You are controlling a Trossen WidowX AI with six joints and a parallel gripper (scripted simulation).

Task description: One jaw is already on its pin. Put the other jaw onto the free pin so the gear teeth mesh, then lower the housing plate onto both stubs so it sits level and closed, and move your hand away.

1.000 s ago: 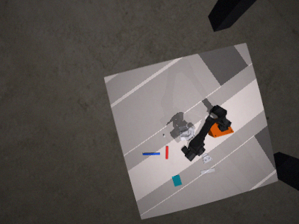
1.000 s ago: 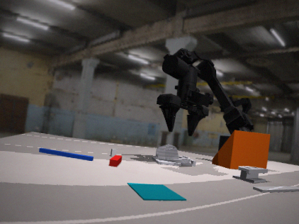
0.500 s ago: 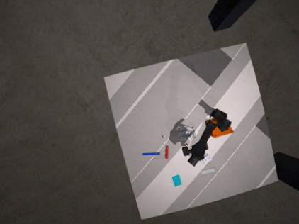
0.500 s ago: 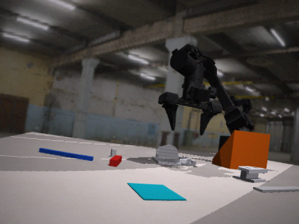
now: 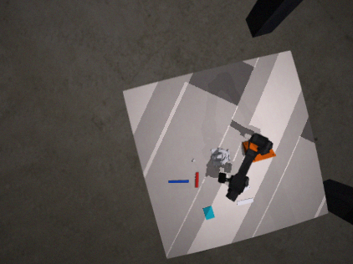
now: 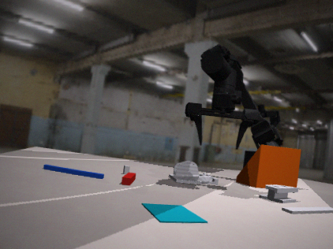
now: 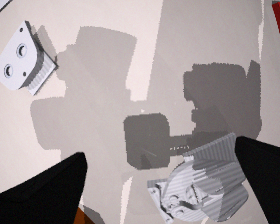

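The pale grey gripper assembly (image 5: 220, 156) (image 6: 187, 172) (image 7: 205, 192) rests on the table, with a rounded ribbed body and jaw-like parts over it. Shadow and overlap hide the pins, and I cannot tell whether the gear teeth mesh. No separate jaw shows clearly elsewhere. The housing plate (image 6: 281, 188) (image 7: 16, 62), pale with round holes, stands apart from the assembly on a narrower block; the arm mostly hides it in the top view. My gripper (image 6: 219, 145) (image 7: 162, 154) is open and empty, above the table. In the wrist view its right fingertip overlaps the assembly's upper right edge.
An orange wedge (image 5: 264, 155) (image 6: 279, 165) is near the arm's base. A flat white bar (image 5: 245, 201) (image 6: 308, 210), teal tile (image 5: 208, 212) (image 6: 173, 213), red block (image 5: 196, 180) (image 6: 129, 179), blue bar (image 5: 178, 181) (image 6: 73, 171) and small grey piece (image 5: 193, 160) (image 6: 126, 169) lie around.
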